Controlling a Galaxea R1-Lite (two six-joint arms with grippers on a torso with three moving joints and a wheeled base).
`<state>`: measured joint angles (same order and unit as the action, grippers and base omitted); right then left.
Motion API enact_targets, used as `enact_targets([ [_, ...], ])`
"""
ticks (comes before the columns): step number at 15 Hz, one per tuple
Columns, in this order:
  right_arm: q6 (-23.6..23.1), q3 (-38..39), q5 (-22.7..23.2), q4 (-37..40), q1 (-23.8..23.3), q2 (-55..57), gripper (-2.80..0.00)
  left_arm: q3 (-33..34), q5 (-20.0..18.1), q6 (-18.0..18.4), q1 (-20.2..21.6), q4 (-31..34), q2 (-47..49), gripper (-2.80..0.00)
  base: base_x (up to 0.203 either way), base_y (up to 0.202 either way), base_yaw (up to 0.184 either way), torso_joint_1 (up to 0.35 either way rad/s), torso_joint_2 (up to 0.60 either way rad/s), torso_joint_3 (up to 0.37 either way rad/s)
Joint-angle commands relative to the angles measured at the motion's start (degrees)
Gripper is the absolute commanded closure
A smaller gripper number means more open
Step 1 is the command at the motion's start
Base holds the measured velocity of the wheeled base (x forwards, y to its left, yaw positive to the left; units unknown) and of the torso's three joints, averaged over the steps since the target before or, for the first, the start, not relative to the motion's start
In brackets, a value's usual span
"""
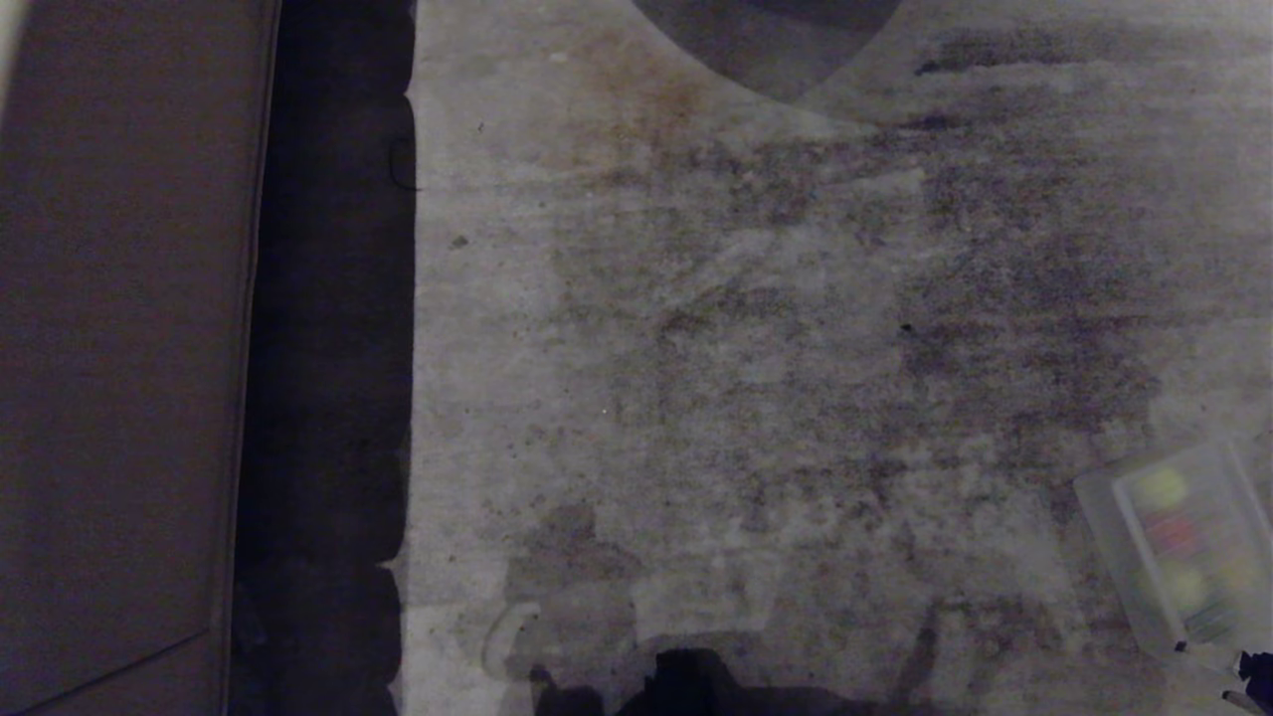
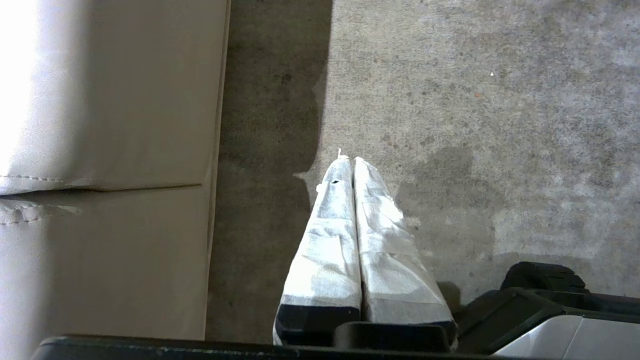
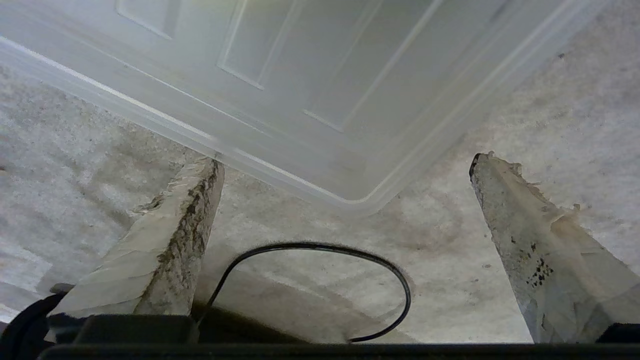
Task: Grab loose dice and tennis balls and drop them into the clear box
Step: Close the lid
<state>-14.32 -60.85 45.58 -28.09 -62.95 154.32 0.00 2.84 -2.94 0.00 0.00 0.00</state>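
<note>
floor (image 1: 756,328): grey, stained carpet fills most of the head view, with a dark strip running along its left edge.
sofa (image 1: 119,328): pale upholstered piece down the left side of the head view; a stitched seam shows in the left wrist view, next to the dark strip.
clear box (image 1: 1183,547): at the lower right edge of the head view, resting on the floor and lying at an angle; in the right wrist view its whitish ribbed lid and one rounded corner sit just ahead of the fingertips.
contents of the box: seen dimly through the plastic, a yellow-green ball (image 1: 1162,487) at the far end, a red die (image 1: 1172,534) next to it, and another yellow-green round thing nearer; anything more cannot be told.
left pincer (image 2: 348,161): hangs over the floor beside the sofa, its two white-wrapped fingers pressed together, nothing between them.
right pincer (image 3: 345,165): low over the floor, worn taped fingers spread wide apart and empty, the box corner pointing into the gap without touching either finger.
cable (image 3: 320,250): thin black loop between the right fingers, close to the camera.
</note>
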Motion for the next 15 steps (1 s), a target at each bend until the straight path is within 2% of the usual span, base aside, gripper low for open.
enact_targets([
  [1,-0.1,-0.5,0.2,-0.3,-0.6,-0.1,-2.8,0.1,0.1,0.0,0.0,0.0,0.1,0.0,0.0,0.0,0.0,0.0,0.0,0.0],
  [6,-0.4,4.5,0.7,-0.1,-0.5,-1.8,-2.8,0.1,0.1,0.0,0.0,0.0,0.0,0.0,0.0,0.0,0.0,0.0,0.0,0.0],
  [11,-4.2,10.2,0.9,-0.3,-0.1,-3.8,-2.8,0.1,0.1,0.0,0.0,-0.1,0.0,0.0,0.0,0.0,0.0,0.0,0.0,0.0],
  [13,-4.4,13.0,1.4,-0.3,-1.1,-6.8,-2.8,0.1,0.1,0.0,0.0,-0.1,0.0,0.0,0.0,0.0,0.0,0.0,0.0,0.0],
  [15,-4.9,16.8,3.8,-0.2,-2.4,-13.2,-2.8,0.1,0.1,0.0,0.0,0.0,0.1,0.0,0.0,0.0,0.0,0.0,0.0,0.0],
])
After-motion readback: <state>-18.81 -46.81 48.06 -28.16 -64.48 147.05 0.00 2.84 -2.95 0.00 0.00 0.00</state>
